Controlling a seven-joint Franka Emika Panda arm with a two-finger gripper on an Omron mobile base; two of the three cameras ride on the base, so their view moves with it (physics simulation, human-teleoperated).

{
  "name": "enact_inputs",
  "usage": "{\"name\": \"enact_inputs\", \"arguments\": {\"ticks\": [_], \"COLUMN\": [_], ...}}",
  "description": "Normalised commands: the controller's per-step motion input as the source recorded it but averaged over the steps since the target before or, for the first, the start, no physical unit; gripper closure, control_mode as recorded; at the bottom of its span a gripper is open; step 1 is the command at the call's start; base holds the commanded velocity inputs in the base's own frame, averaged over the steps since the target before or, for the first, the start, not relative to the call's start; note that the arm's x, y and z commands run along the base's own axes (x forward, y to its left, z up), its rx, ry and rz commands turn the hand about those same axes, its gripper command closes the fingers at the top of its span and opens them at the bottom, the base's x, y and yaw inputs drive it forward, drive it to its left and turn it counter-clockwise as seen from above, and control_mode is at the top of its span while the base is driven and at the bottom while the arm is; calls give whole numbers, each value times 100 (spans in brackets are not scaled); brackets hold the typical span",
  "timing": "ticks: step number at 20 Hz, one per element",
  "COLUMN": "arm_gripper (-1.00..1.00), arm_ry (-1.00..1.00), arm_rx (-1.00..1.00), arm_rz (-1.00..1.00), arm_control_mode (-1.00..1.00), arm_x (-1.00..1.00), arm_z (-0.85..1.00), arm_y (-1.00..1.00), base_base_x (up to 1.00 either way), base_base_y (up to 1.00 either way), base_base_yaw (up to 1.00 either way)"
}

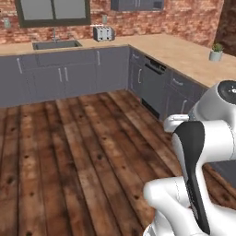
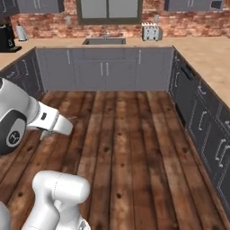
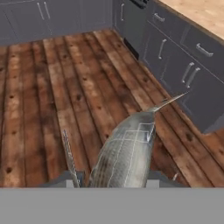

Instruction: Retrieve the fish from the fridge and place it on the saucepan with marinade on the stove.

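1. Hand view: the fish [image 3: 124,155] sits bottom centre of the frame, grey and scaly, with its thin pointy fin poking up toward the right. Its near end is cut off by the bottom of the picture, so the full length isn't visible.
2. The gripper [image 3: 109,181] has its jaws clamped on the fish. Only slivers of the dark finger tips peek out either side of the body, and the contact itself is hidden behind the fish.
3. A thin spiky fin sticks up at lower left of that view. Hard to tell exactly where it joins on.
4. Under the fish there's wooden plank floor [image 3: 57,87], reddish-brown with dark knots, and the fish is up in the air over it, not touching.
5. Left base view: the white arm [image 1: 198,156] fills the lower right and blocks whatever is behind it. A dark corner at the right edge is too cropped to identify.
6. Room: grey cabinets [image 2: 105,67] run along the back wall and down the right side, with a light wood countertop [image 1: 179,50] over them.
7. Sink [image 2: 104,41] in the back run, toaster [image 2: 151,31] to its right, red brick wall [image 1: 184,18] behind.
8. Small potted plant [image 1: 215,51] at upper right of the left base view, and a black coffee machine [image 2: 6,38] at far upper left of the right base view, partly cropped.
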Motion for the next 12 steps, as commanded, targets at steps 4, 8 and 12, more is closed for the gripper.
{"name": "enact_inputs", "arguments": {"ticks": [4,8,12], "arm_gripper": [100,100,100], "arm_ry": [0,0,0], "arm_rx": [0,0,0], "arm_rz": [0,0,0], "arm_control_mode": [100,100,100], "arm_x": [0,0,0], "arm_z": [0,0,0], "arm_y": [0,0,0], "base_base_x": [79,79,51], "base_base_y": [-12,6,39], "base_base_yaw": [29,36,48]}}
